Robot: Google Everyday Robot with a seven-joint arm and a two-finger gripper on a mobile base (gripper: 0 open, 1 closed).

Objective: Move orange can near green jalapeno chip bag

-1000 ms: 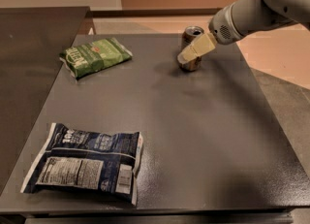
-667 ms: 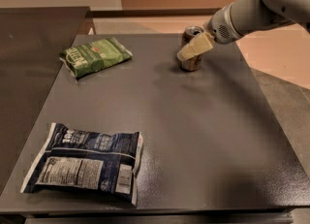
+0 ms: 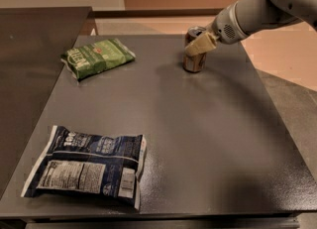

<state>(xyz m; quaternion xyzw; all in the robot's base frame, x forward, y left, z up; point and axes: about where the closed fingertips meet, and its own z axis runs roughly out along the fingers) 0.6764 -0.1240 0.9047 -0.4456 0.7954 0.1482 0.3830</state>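
The orange can (image 3: 194, 60) stands upright on the dark table (image 3: 198, 139), at the far right part of its top. My gripper (image 3: 199, 44) comes in from the upper right on a grey-white arm (image 3: 257, 10) and sits at the can's upper half, its cream tip crossing the front of the can. The green jalapeno chip bag (image 3: 96, 57) lies flat at the far left of the table, well apart from the can.
A larger dark blue bag (image 3: 86, 166) with a white nutrition label lies at the near left of the table. A second dark surface (image 3: 29, 74) adjoins the table on the left. The floor drops away past the right edge.
My gripper has begun closing on the can. The can and both bags have stayed where they were.
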